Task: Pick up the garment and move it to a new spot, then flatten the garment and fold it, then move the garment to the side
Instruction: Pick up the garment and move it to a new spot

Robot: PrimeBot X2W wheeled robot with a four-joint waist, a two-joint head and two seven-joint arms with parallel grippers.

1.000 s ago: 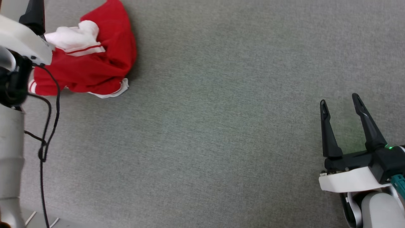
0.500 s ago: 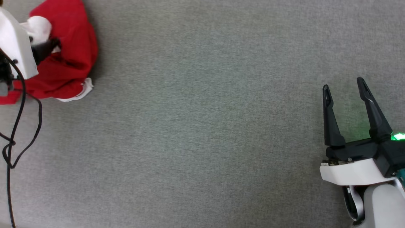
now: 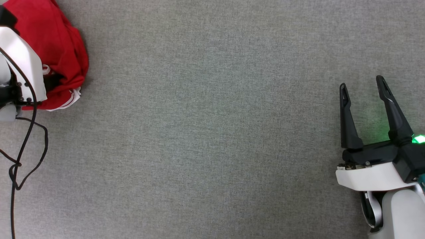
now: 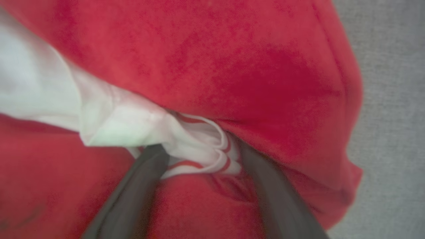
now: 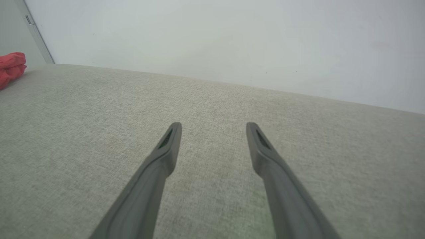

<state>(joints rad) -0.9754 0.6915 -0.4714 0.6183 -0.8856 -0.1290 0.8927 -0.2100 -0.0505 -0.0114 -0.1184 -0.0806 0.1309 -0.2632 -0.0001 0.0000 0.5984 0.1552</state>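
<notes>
**Item 1, left gripper**. In the left wrist view its two dark fingers are standing wide apart, tips sinking into the folds of the garment. A bunch of white, red-striped trim is sitting between them. The view is blurred, so it is unclear whether the pads are pressing the cloth; nothing is clamped.

**Item 2, right gripper**. In the head view it is sitting at four o'clock, fingers pointing to twelve. The jaws are spread, touching nothing and hovering over the grey cloth surface. A green light is glowing on its base.

**Item 3, garment**. It is lying crumpled at ten o'clock in the head view, partly under the white left wrist housing and well apart from the right gripper.

**Item 4, black cable**. It is looping down at nine o'clock.
</notes>
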